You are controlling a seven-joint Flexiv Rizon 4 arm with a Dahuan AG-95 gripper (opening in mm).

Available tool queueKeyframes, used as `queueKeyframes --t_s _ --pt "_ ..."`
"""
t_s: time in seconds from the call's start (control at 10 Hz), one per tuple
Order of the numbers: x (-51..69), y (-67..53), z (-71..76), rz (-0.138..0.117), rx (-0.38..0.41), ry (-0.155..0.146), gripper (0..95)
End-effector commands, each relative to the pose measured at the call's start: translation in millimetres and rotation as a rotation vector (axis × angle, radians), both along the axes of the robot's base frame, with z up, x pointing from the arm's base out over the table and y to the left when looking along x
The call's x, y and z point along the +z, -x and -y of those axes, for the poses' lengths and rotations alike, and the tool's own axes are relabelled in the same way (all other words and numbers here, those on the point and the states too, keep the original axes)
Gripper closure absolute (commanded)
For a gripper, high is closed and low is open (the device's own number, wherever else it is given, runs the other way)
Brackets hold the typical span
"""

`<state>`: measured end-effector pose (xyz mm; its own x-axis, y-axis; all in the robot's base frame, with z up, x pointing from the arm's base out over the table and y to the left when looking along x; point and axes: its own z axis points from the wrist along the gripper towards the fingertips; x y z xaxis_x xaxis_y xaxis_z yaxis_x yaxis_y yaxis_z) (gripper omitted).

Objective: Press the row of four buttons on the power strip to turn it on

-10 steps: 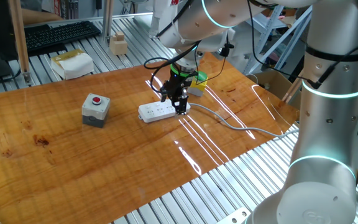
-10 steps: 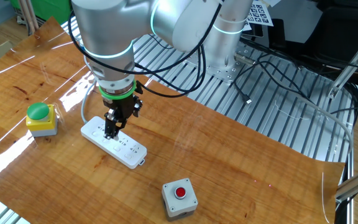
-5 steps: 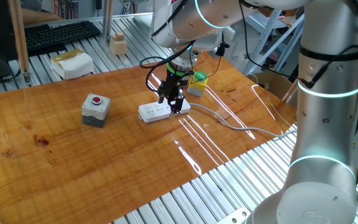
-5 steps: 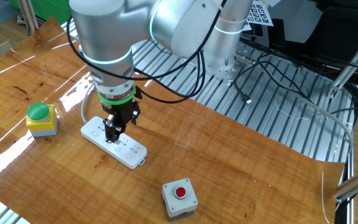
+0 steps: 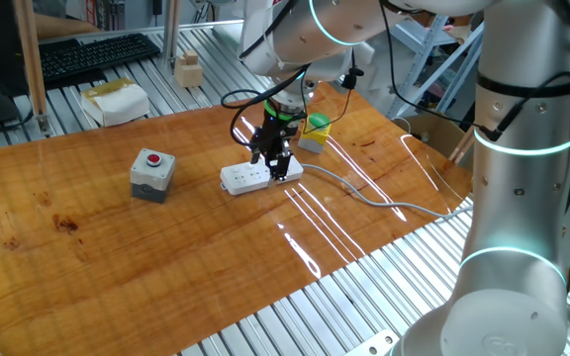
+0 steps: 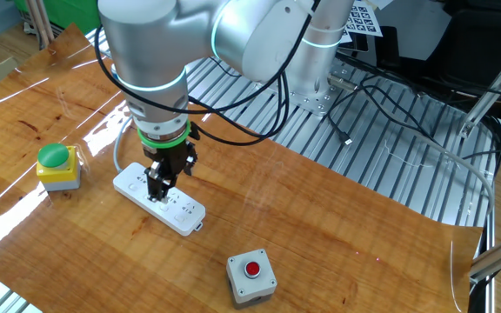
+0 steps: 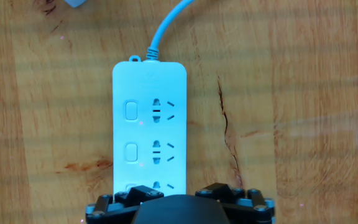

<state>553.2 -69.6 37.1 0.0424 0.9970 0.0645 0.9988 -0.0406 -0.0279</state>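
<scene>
The white power strip [image 5: 255,177] [image 6: 165,201] [image 7: 149,118] lies flat on the wooden table, its grey cable [image 5: 364,194] [image 7: 166,25] leading away. In the hand view two of the buttons [image 7: 130,111] [image 7: 130,151] show along its left side, and a third is partly hidden under my left finger [image 7: 138,193]. My gripper [image 5: 277,170] [image 6: 156,189] [image 7: 181,193] stands upright over the strip's middle, low at its top face. Its fingers are apart: one over the button row, the other [image 7: 225,191] past the strip's edge over the wood. Nothing is held.
A grey box with a red round button [image 5: 152,170] [image 6: 250,276] stands apart from the strip. A yellow box with a green button [image 5: 315,127] [image 6: 56,165] sits near the cable end. A keyboard [image 5: 97,54] and small boxes lie beyond the table's far edge.
The gripper has shifted a little along the strip, away from the cable end, and has stayed nearly still over the last half second. The strip has not moved.
</scene>
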Motion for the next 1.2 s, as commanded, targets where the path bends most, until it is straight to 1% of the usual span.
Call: queueKeyframes --t_s 0.1,0.6,0.9,1.2 --pt "-2.3 -2.3 -0.2 0.002 -0.001 0.001 0.0" --pt "-5.3 -3.7 -1.1 0.003 -0.003 0.001 0.0" --pt "-8.7 -4.5 -1.9 0.002 -0.003 0.008 0.0" --pt "-15.8 -3.0 -2.7 -0.003 -0.004 0.016 0.0"
